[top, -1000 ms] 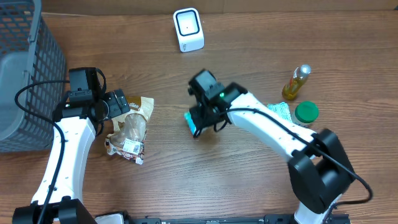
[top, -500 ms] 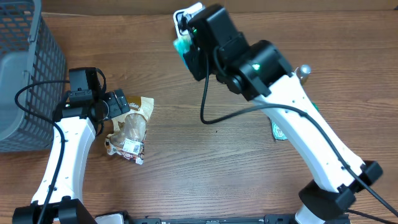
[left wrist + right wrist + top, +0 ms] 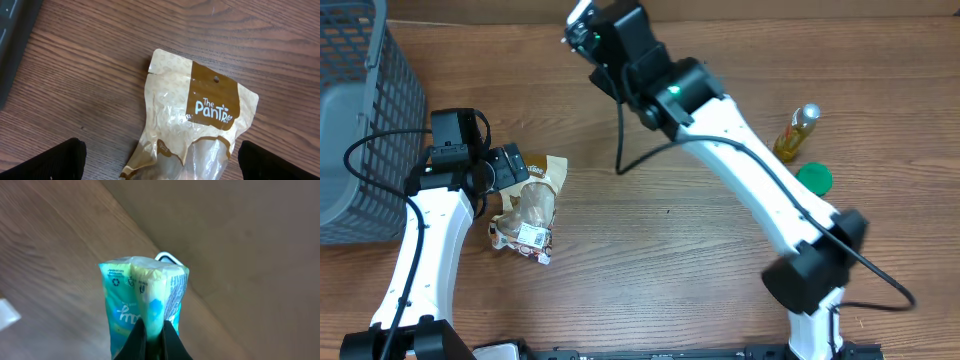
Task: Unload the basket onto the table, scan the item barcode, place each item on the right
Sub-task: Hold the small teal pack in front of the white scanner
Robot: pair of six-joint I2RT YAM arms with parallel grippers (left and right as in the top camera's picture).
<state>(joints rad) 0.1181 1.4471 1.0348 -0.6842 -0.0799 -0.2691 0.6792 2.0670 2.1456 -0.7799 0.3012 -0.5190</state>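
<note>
At the far middle of the wooden table [image 3: 650,260], the right arm stretches out high, and its wrist view shows the right gripper [image 3: 151,335] pinched shut on the upper end of a teal packet [image 3: 142,290]. The packet slants downward from the fingers, its folded far edge lowest. A white rounded rim [image 3: 167,256] peeks out just behind the far edge of the packet. That is probably the scanner, though the arm hides it from overhead.

The packet looks like thin printed film around something soft. I judge it light and easy to crush, with a skin slippery enough to twist or creep in a narrow pinch. A hold on one end, as now, leaves the broad printed faces free to turn toward the reader. Squeezing the middle would wrinkle the film and could spoil a code. Small print shows on the faces, but I cannot tell which one carries the barcode.

The left gripper [image 3: 165,160] has its fingers spread wide and holds nothing. It hangs over a tan "The Pantry" snack pouch [image 3: 200,115], which lies flat on the table with a white label at its near end. A grey mesh basket [image 3: 360,120] stands at the left edge. On the right, close beside the right arm in the overhead view, are a small bottle of yellow liquid [image 3: 798,130] and a green lid [image 3: 813,178].
</note>
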